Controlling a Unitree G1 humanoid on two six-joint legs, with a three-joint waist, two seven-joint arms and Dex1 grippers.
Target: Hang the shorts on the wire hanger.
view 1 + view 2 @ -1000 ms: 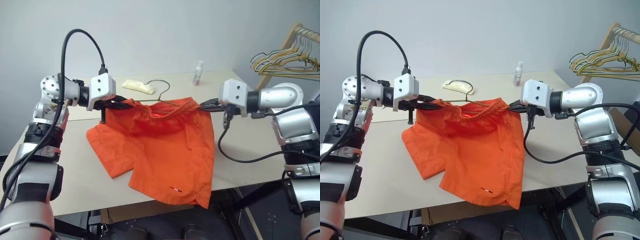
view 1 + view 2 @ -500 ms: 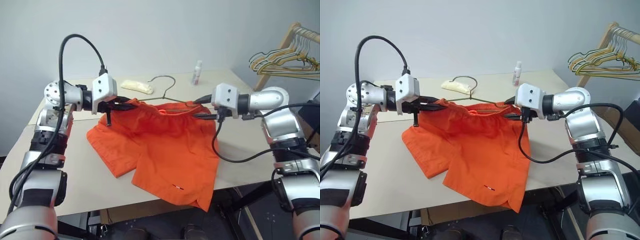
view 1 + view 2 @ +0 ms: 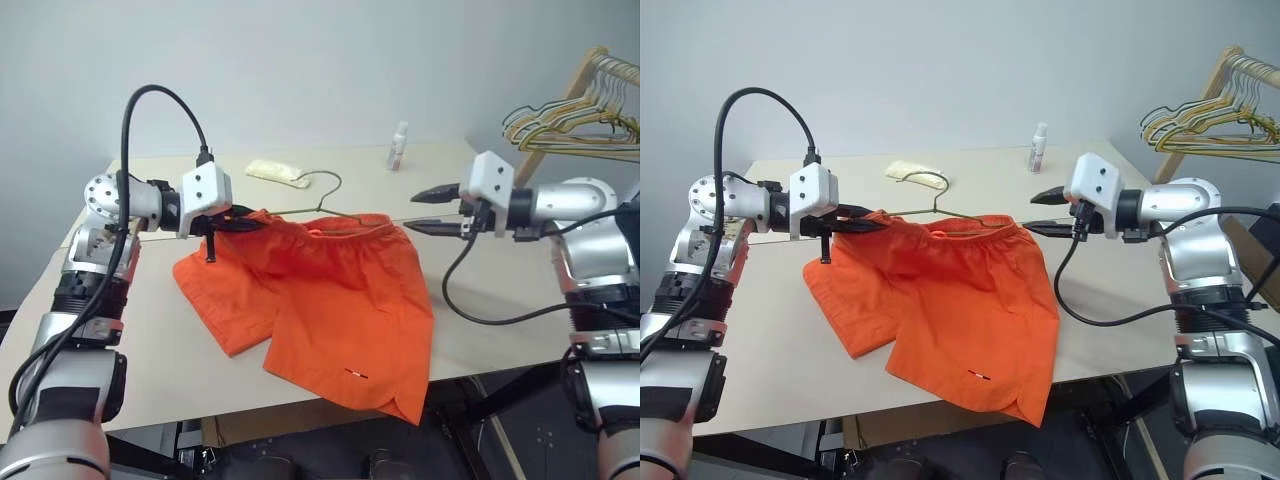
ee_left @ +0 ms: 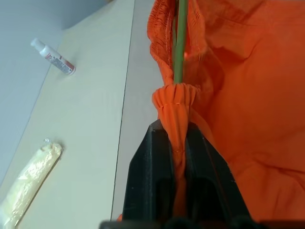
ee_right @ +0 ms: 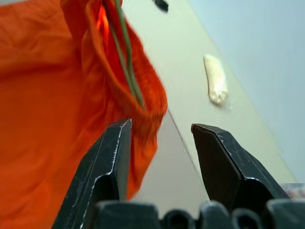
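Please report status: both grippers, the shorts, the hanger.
Left gripper shut on shorts waistband. Right gripper open, clear of fabric. Wire hanger inside waistband. Nothing in the way.

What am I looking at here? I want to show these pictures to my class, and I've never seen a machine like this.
This is a humanoid robot with two arms, each ending in a two-fingered black claw. The two wide pictures come from cameras in its head, looking down over a table. The two close-ups come from cameras on its wrists, looking along each claw. On the table lie orange shorts with a wire hanger threaded into the waistband, a small bottle and a pale packet. The left claw is shut on the waistband. The right claw is open, just beside the shorts, holding nothing. More hangers hang on a wooden rack at the right.
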